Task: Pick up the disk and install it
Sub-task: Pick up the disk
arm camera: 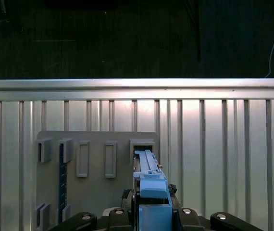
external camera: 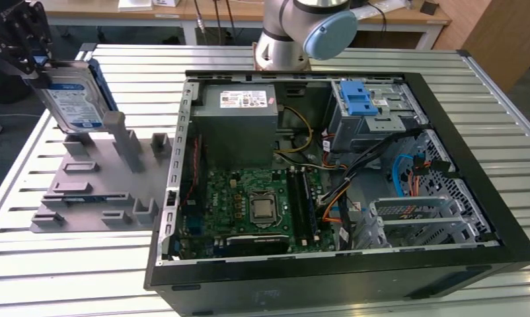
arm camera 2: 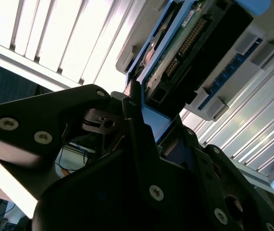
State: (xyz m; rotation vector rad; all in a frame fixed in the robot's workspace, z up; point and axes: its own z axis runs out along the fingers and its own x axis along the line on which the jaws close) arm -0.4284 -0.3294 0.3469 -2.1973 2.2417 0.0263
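Closest to the lens in both wrist views is the black gripper (arm camera 2: 151,113) (arm camera: 151,208), its fingers (arm camera 2: 133,103) clamped on one end of the disk (arm camera 2: 190,43) (arm camera: 148,173). The second wrist view shows the disk's green circuit-board face and its blue bracket. The first wrist view shows the drive edge-on, in line with a rectangular slot in the grey holder rack (arm camera: 96,144) on the slatted metal table (arm camera: 223,144). In the exterior view the gripper (external camera: 43,69) is at the far end of the table (external camera: 71,271), towards the exterior view's left. It holds the disk (external camera: 71,99) by its upper end, label outwards and slightly tilted, over the rack (external camera: 88,198). The disk's lower edge is close to the rack's upright posts; whether they touch cannot be told. Just beside the rack, on the exterior view's right, lies the open computer case (external camera: 336,281), well apart from the disk. Inside it are the green motherboard (external camera: 247,191), the grey power-supply box (external camera: 238,112) and a silver drive cage with a blue latch (external camera: 364,104). The robot arm's base (external camera: 291,33) stands behind the case.
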